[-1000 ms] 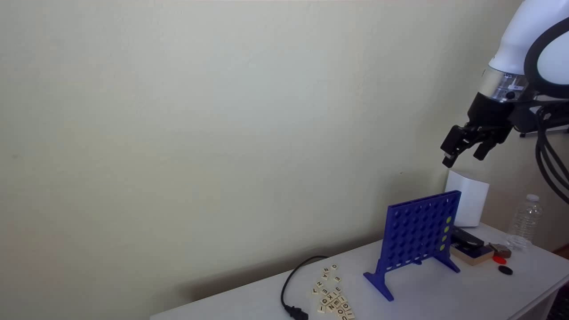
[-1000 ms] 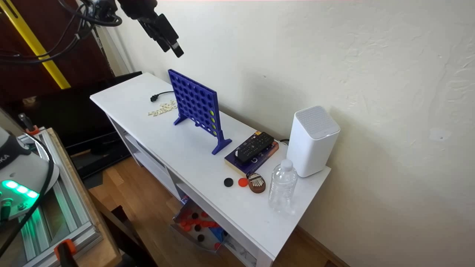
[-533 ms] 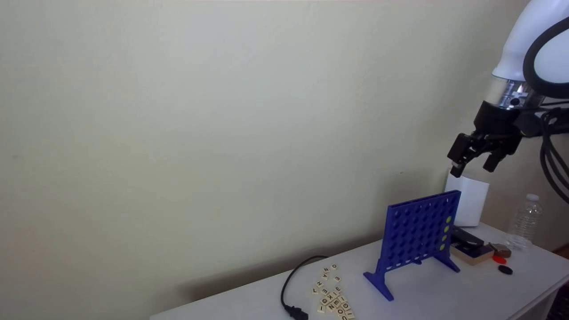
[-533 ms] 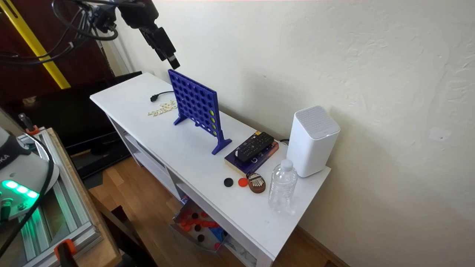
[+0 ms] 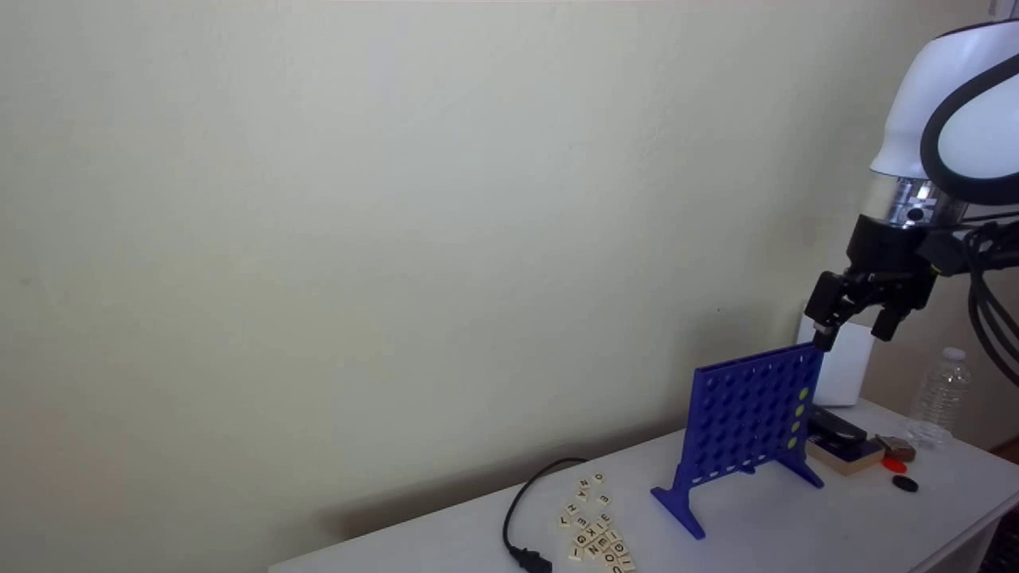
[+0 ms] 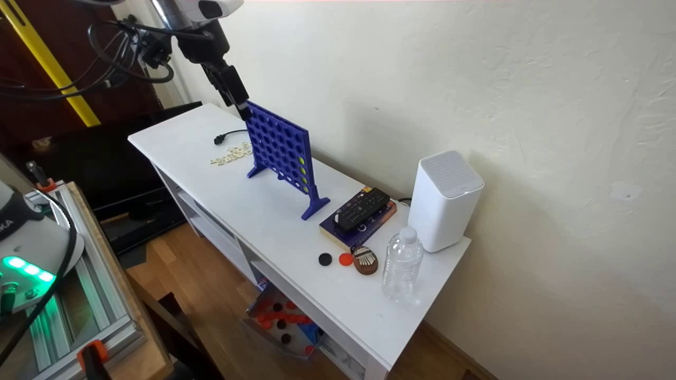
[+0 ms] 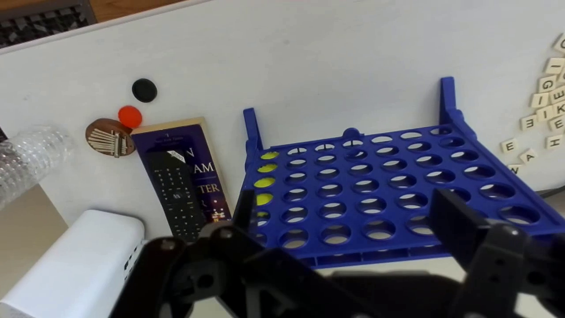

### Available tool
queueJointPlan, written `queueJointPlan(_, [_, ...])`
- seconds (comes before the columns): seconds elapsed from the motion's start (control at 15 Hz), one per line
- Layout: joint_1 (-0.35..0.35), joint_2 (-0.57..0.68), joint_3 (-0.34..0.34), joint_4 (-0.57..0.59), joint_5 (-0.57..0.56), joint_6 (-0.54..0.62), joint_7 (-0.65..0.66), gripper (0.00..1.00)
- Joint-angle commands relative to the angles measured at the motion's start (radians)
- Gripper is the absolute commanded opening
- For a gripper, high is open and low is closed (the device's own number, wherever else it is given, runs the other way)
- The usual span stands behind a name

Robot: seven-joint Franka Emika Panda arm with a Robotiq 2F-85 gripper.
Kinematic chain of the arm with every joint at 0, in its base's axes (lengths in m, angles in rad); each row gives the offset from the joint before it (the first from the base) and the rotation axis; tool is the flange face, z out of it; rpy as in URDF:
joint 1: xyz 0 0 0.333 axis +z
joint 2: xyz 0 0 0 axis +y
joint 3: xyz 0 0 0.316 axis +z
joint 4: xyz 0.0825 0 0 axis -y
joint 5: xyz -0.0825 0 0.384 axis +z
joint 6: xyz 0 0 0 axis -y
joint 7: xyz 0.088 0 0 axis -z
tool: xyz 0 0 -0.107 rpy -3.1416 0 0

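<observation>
My gripper (image 7: pixel 344 205) is open, with nothing between its two black fingers. It also shows in both exterior views (image 5: pixel 853 336) (image 6: pixel 244 112). It is nearest to the upright blue game board (image 7: pixel 348 188), which stands on two feet on the white table (image 5: pixel 796 541). In an exterior view the board (image 5: pixel 748 414) has one fingertip overlapping its top right corner; I cannot tell whether they touch. The board also shows here (image 6: pixel 277 142), with a fingertip at its far top corner. Several yellow discs (image 7: pixel 265 182) fill one end column, and a finger partly hides that column's upper holes.
A book (image 7: pixel 207 176) with a black remote (image 7: pixel 176 194) lies beside the board. Near it are a thumb piano (image 6: pixel 365 261), red disc (image 6: pixel 346 259), black disc (image 6: pixel 325 259), clear bottle (image 6: pixel 404 264) and white box (image 6: pixel 446 211). Letter tiles (image 5: pixel 591 535) and a cable (image 5: pixel 513 509) lie beyond.
My gripper has come down from above to the height of the board's top edge, staying open. The board and the other things on the table have not moved.
</observation>
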Motion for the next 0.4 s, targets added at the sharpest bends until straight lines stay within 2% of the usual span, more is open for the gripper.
queueJointPlan(0.0, [0.009,0.005,-0.01,0.001,-0.003,-0.001,0.001,1.0])
queueJointPlan(0.33, [0.009,0.011,-0.011,0.002,-0.003,-0.001,0.001,1.0])
